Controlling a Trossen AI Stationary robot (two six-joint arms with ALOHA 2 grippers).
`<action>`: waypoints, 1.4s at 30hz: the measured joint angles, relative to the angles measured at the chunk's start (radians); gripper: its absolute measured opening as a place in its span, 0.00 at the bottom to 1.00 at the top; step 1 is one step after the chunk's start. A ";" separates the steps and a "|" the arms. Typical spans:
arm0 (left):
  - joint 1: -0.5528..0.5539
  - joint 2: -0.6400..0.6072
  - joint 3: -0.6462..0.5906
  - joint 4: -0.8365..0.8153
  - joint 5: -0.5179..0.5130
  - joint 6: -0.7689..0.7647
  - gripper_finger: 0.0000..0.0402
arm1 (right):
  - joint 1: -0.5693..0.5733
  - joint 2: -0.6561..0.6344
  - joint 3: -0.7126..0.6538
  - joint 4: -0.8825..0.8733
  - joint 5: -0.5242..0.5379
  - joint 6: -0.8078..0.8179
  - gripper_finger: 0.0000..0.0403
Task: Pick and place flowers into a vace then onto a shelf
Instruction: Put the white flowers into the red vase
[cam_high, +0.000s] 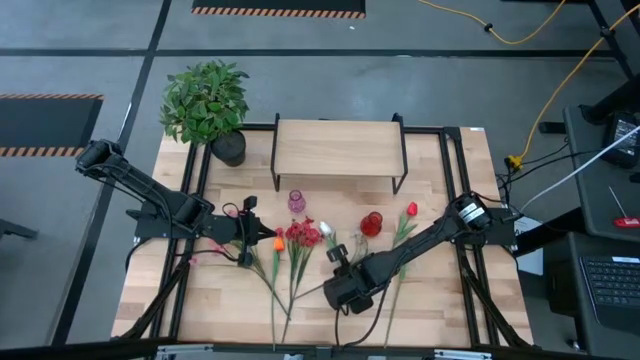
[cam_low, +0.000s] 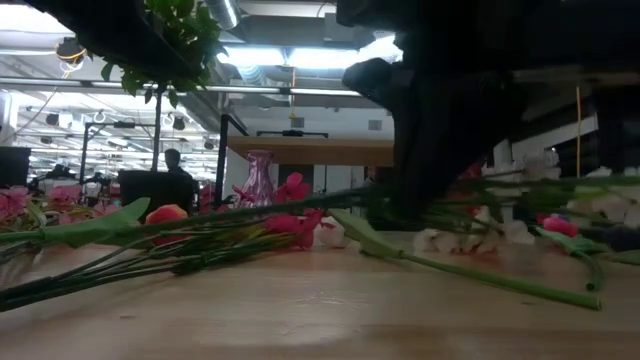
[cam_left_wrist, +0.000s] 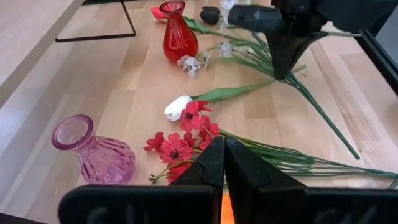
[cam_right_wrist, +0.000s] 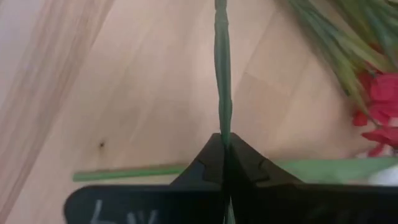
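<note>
Right gripper (cam_right_wrist: 224, 146): clamped on a green flower stem (cam_right_wrist: 222, 68); stem ran straight ahead of the fingers.
Left gripper (cam_left_wrist: 224, 163): pinched shut, holding nothing visible; above the flowers (cam_high: 300, 236).
Flowers: flat on the surface (cam_high: 430, 310); pink vase (cam_high: 296, 202) lay nearer the left arm, before the shelf (cam_high: 338, 147).

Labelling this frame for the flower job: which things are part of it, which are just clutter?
In the job:
flowers, loose on the table
green stem, pinched in the right gripper
left gripper, shut beside the red blooms
pink vase
red vase
shelf, nothing on it

Lying about:
potted plant at the table corner
</note>
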 joint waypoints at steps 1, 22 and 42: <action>0.000 0.000 0.000 0.000 0.000 0.000 0.02 | 0.000 0.000 0.012 -0.023 0.006 0.000 0.01; 0.000 0.000 0.000 0.008 0.000 0.000 0.04 | 0.000 -0.001 0.474 -0.474 0.085 -0.053 0.00; 0.000 0.000 0.000 0.176 -0.022 0.000 0.14 | -0.051 -0.006 0.643 -0.739 0.208 -0.155 0.00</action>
